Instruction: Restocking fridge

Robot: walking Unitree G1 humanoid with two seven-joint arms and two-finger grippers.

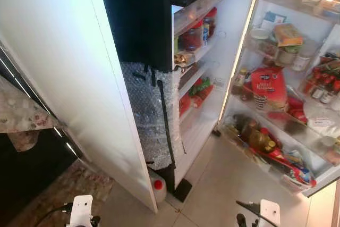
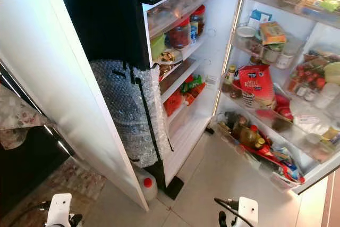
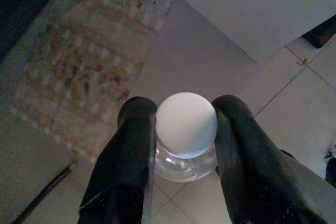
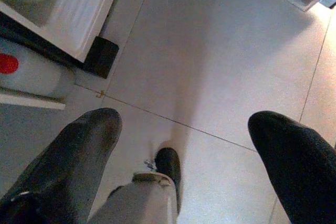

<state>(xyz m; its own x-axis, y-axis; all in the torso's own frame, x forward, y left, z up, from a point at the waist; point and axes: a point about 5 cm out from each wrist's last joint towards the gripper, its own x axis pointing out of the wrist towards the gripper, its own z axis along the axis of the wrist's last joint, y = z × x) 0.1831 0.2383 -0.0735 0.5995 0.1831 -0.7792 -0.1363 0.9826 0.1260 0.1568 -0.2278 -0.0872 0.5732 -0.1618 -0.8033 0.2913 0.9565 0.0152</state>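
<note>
My left gripper (image 3: 185, 106) is shut on a clear bottle with a white cap (image 3: 186, 124), one black finger (image 3: 131, 145) on each side of its neck, above the tiled floor. Spread wide over bare tiles, my right gripper (image 4: 184, 119) is open and holds nothing. The fridge (image 1: 196, 51) stands open ahead, its inner shelves holding jars and packets. Its door (image 1: 276, 110) swings out to the right. The door racks are packed with a red bag (image 1: 268, 86), jars and bottles (image 1: 257, 139). Both white wrists (image 1: 81, 210) (image 1: 268, 212) sit low in the eye views, short of the fridge.
A tall white panel (image 1: 64, 78) rises on the left, next to the fridge's black side, which is wrapped in bubble wrap (image 1: 151, 115). A white jug with a red cap (image 1: 158, 185) stands on the floor at its foot. A patterned rug (image 1: 64, 190) lies at lower left.
</note>
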